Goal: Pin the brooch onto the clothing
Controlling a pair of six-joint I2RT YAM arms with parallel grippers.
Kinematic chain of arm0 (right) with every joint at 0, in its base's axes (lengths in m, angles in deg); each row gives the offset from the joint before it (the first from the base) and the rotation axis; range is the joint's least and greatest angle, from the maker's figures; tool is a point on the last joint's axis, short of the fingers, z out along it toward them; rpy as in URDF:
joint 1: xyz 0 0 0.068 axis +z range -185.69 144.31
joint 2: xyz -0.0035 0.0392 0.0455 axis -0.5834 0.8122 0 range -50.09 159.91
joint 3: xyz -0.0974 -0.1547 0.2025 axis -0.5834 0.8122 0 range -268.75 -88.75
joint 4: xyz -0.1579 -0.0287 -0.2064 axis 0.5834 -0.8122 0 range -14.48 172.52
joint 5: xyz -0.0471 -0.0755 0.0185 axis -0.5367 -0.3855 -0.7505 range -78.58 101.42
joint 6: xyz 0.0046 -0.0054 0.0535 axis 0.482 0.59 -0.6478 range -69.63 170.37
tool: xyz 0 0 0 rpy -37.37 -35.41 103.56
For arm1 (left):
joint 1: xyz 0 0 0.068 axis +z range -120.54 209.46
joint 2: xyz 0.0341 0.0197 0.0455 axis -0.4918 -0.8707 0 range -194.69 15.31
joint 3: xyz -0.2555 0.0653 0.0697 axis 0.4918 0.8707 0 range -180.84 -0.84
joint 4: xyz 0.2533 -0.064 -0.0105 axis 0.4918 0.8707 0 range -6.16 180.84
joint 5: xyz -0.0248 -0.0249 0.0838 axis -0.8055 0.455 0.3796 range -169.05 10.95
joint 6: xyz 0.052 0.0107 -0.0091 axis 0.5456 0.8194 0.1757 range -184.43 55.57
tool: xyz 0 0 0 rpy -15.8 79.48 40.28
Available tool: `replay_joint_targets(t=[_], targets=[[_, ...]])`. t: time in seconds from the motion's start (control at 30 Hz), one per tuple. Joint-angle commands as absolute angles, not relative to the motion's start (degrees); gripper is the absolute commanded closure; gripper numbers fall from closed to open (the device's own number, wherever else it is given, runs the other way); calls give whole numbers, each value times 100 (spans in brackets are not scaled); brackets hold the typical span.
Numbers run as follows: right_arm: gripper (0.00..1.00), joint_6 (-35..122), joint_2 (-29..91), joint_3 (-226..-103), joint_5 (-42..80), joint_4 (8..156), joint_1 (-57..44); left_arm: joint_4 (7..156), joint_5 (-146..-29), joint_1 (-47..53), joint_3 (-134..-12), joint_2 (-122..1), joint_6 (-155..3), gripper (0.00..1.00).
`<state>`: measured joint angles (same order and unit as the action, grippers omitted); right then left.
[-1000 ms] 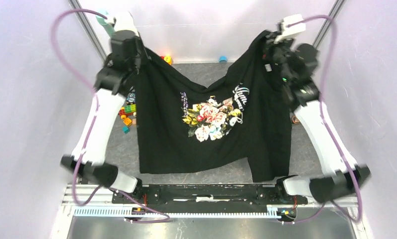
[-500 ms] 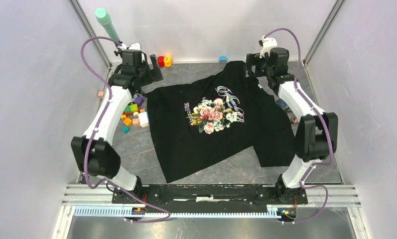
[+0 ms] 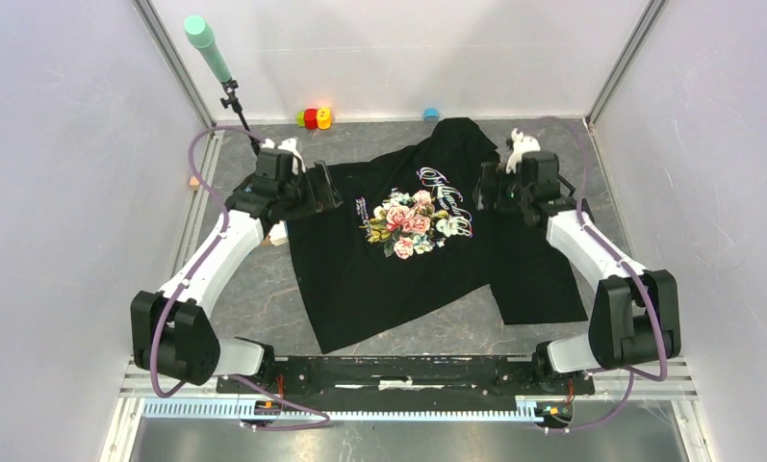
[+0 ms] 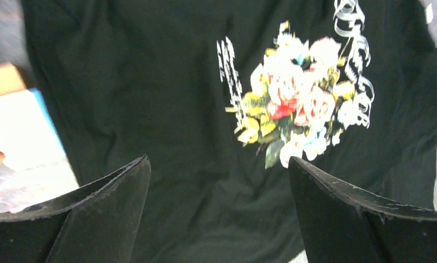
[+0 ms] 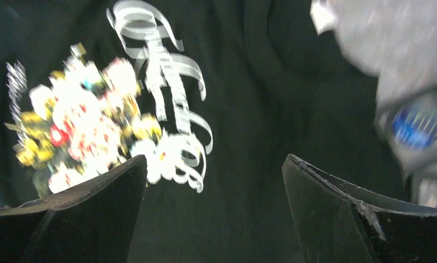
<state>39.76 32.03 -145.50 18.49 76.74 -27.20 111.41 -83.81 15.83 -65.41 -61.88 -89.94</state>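
The clothing (image 3: 408, 260), a black T-shirt with a rose print (image 3: 416, 214) and white script, lies spread on the table, a little askew. My left gripper (image 3: 323, 190) hovers open over its left shoulder area. My right gripper (image 3: 488, 188) hovers open over its right side. In the left wrist view the open gripper (image 4: 219, 161) has only the clothing (image 4: 150, 82) between its fingers, with the rose print (image 4: 298, 104) ahead. In the right wrist view the open gripper (image 5: 214, 159) is over the clothing (image 5: 260, 109) beside the script. The brooch is out of view.
A green cylinder on a stand (image 3: 204, 37) rises at the back left. Red and yellow toys (image 3: 312, 117) and a blue cap (image 3: 430, 114) sit by the back wall. A white block (image 3: 277, 231) lies at the shirt's left edge. A blue-and-grey object (image 5: 416, 126) lies beside the shirt.
Both grippers held the shirt up by its shoulders a second ago, then opened. The shirt has dropped flat on the table, and both arms have come down and nearer.
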Motion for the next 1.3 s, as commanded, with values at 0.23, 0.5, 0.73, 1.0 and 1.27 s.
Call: replay_joint_targets(t=[0.23,0.5,0.73,1.0,1.27], targets=[[17,3614,2542,-12852,1023,6857,-2576,9983,-9187,1439,-5016,-5949,-9677,2],[29,3280,2682,-12341,1227,6674,-2438,10007,-9178,1474,-5090,-6239,-9657,1],[38,2854,2798,-11926,1188,6188,-2400,9551,-8858,1496,-4727,-6573,-9994,0],[39,2093,1757,-11088,1894,5697,-2314,9280,-8481,1621,-4330,-6426,-10195,0],[39,2152,884,-11130,1969,4368,-2104,9302,-8415,2113,-4084,-6188,-10343,0]])
